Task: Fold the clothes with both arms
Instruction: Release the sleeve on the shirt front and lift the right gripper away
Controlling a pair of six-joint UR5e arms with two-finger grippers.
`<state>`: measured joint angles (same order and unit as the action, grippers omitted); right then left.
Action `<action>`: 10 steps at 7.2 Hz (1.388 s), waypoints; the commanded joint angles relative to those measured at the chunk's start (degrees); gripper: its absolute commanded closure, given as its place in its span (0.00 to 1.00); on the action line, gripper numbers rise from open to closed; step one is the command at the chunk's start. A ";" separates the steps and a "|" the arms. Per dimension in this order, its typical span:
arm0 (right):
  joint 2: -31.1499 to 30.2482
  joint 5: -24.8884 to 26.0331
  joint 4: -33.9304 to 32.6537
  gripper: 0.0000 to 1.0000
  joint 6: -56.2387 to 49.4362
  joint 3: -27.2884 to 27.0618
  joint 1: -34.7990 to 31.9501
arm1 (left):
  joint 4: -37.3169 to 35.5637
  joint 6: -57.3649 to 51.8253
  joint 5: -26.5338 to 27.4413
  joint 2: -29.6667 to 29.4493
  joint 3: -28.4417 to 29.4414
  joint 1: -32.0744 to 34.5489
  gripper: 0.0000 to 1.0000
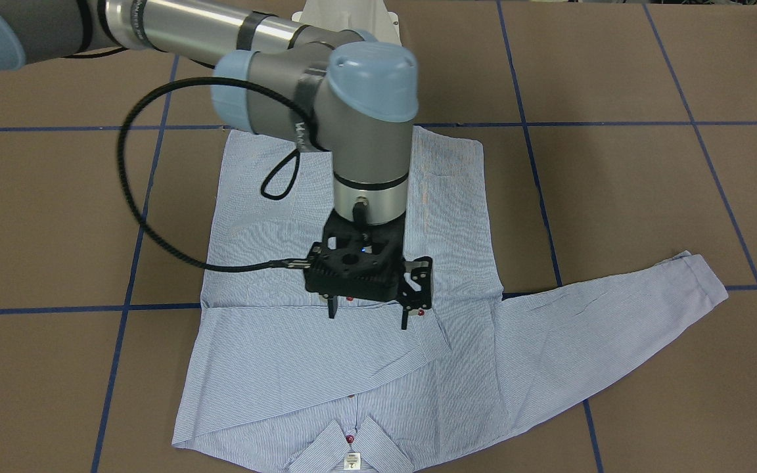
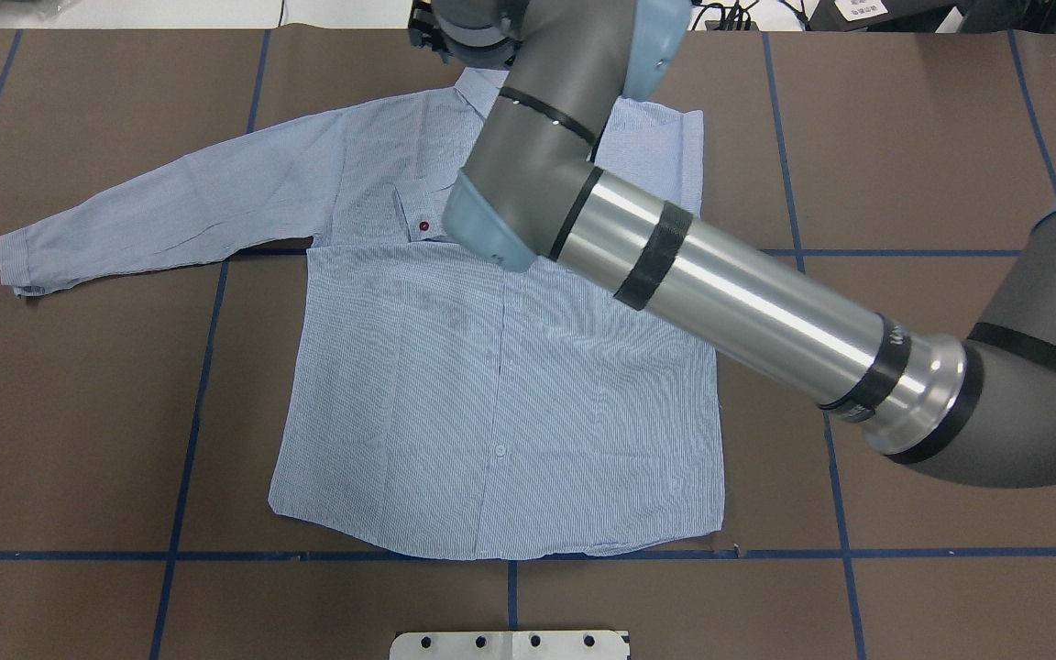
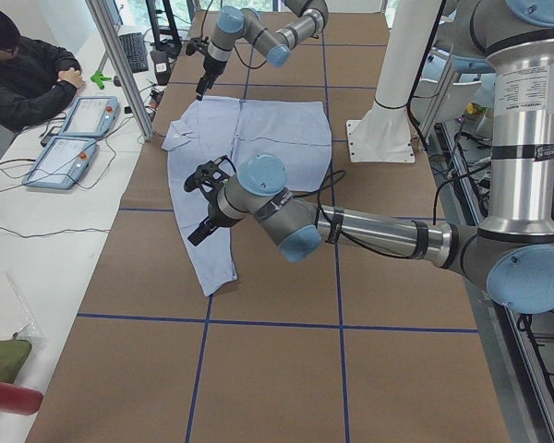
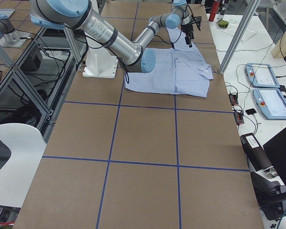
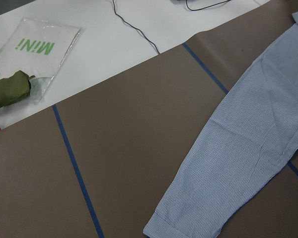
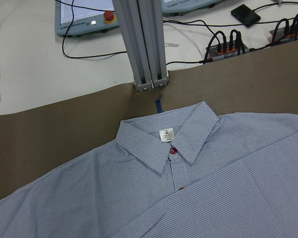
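The light blue striped shirt (image 1: 326,381) (image 2: 491,385) lies flat and face up on the brown table, its collar (image 6: 166,139) toward the operators' side. One sleeve is folded across the chest. The other sleeve (image 2: 170,202) (image 5: 238,163) stretches out to my left. My right gripper (image 1: 368,314) hangs well above the shirt's upper chest, open, with nothing between its fingers. My left gripper (image 3: 201,205) shows only in the exterior left view, raised near the outstretched sleeve. It is open.
A person (image 3: 23,74) sits at the white side table beside two teach pendants (image 3: 74,138). An aluminium post (image 6: 146,44) stands just beyond the collar. A plastic bag (image 5: 30,54) lies past the table's left end. The white pedestal (image 3: 379,138) stands behind the shirt's hem.
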<state>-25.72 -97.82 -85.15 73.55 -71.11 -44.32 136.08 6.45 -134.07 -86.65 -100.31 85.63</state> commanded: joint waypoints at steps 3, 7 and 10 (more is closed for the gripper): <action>-31.52 -20.01 -0.46 0.00 -25.84 -29.13 -18.13 | 17.08 16.35 6.31 0.17 10.19 -9.31 0.00; -49.41 -33.58 0.24 0.00 -42.94 -36.55 -33.19 | 41.78 44.92 21.46 -0.18 26.89 -20.05 0.00; -50.48 -33.58 0.42 0.00 -43.93 -36.64 -33.82 | 44.35 62.62 33.12 -0.97 29.72 -29.86 0.13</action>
<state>-75.87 -131.30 -84.75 29.97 -107.68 -77.84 178.57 64.03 -106.64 -87.27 -72.59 60.73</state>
